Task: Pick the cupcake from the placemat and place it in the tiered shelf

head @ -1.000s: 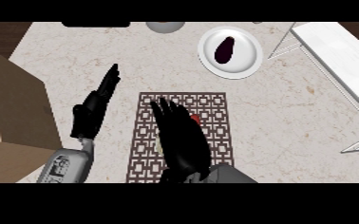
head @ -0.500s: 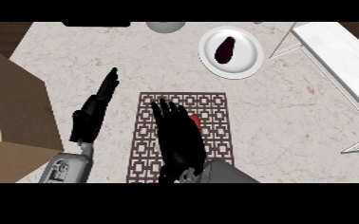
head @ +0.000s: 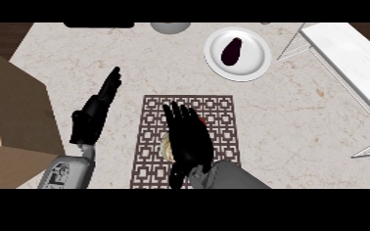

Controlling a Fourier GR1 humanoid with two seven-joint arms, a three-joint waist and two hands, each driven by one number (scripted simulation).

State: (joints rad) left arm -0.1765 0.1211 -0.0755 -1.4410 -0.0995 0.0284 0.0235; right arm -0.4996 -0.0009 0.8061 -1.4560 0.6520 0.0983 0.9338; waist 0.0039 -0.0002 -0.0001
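Text on counter: none can be read.
Labels on plate (head: 249, 71): none seen.
Markings on placemat (head: 217, 108): pattern only.

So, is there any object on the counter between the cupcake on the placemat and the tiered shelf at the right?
Nothing visible blocks that way. The cupcake lies on the placemat, mostly hidden under the right hand. Bare counter runs from there to the tiered shelf. The plate with a dark item stands farther back, beside the shelf.
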